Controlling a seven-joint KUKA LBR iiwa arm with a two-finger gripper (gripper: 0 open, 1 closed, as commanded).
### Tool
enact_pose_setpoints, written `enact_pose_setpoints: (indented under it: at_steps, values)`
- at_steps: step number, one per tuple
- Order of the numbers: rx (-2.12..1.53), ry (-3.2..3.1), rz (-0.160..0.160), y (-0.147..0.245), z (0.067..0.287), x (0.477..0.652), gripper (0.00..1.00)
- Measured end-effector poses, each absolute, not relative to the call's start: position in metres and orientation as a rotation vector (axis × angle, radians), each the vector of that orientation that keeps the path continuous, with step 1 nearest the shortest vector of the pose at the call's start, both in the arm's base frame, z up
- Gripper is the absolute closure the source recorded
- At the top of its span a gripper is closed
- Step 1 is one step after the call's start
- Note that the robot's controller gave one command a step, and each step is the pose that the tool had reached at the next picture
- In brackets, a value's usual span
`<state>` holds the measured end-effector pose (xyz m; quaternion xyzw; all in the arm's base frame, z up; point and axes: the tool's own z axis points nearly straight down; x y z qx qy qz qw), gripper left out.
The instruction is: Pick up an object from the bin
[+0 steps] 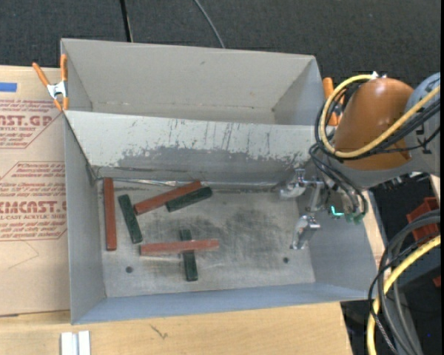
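Observation:
My gripper (297,214) hangs over the right end of the bin floor. Its two metal fingers stand apart and open, with bare floor under them and nothing between them. The nearest loose things lie well to its left. A red-brown flat bar (179,247) lies level there, crossed by a short dark green bar (189,257). Further back, a second dark green bar (189,198) rests against a slanted red-brown bar (163,198).
At the bin's left wall a red-brown bar (109,214) lies lengthwise with another dark green bar (130,218) beside it. The arm with its orange cover and yellow cables comes in over the right rim. The back wall rises steeply behind the gripper.

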<state>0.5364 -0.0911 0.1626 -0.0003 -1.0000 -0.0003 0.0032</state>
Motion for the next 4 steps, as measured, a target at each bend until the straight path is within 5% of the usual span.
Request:
enact_pose_setpoints:
  at_steps: [1, 2, 3, 4]
  values:
    - [0.001, -3.143, 0.001, -0.091, 0.167, 0.538, 0.00]
    - [-0.024, -3.151, 0.002, -0.047, 0.119, 0.548, 0.00]
    - [-0.070, -3.138, -0.002, 0.019, 0.105, 0.542, 0.00]
    - [-0.250, -3.131, 0.000, 0.034, 0.085, 0.518, 1.00]
